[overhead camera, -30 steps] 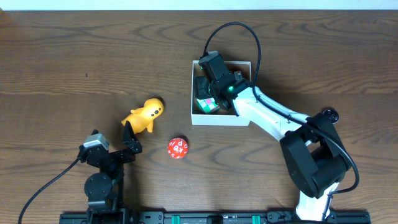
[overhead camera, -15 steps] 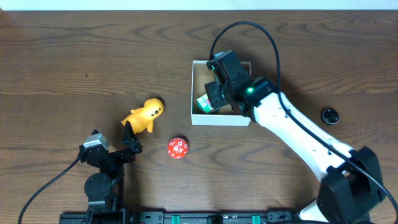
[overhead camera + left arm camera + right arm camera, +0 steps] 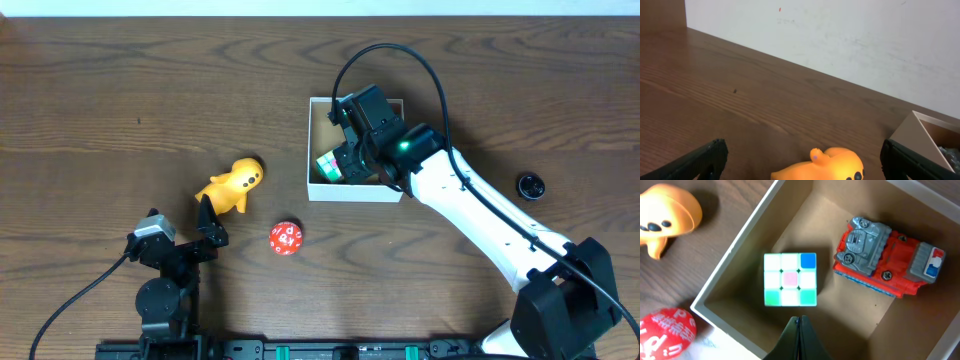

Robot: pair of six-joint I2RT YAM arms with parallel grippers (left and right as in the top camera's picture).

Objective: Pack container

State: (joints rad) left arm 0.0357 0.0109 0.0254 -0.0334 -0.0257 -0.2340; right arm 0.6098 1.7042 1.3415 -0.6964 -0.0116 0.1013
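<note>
Box [image 3: 352,193] sits right of centre on the table [image 3: 100,100], open top up, and we see two things already lying inside it: a puzzle cube [image 3: 790,279] on the left and a red toy truck [image 3: 890,262] on the far right, apart from each other. The right claw [image 3: 798,330] hangs above the box over its near edge, fingers pinched together with nothing between them. The left claw [image 3: 212,228] is high above the table at the near left, fingers spread wide and empty, with the orange duck [image 3: 232,185] just beyond its tips. The red ball [image 3: 286,238] lies loose on the table, nearer than the box's left corner, and a small black cap [image 3: 530,184] sits off to the right. By our read two toys remain to be packed. The main risk is the thin box walls: if the right claw heads left for the ball too low, it could clip the near-left wall and shove or tip the box. The ball may roll away if nudged off-centre. The duck is rounded and could squirt out of a pinch. Both arms converging on the duck and ball area could bump each other. Floor space in the box looks tight, so a toy dropped onto the cube may perch above the rim.
</note>
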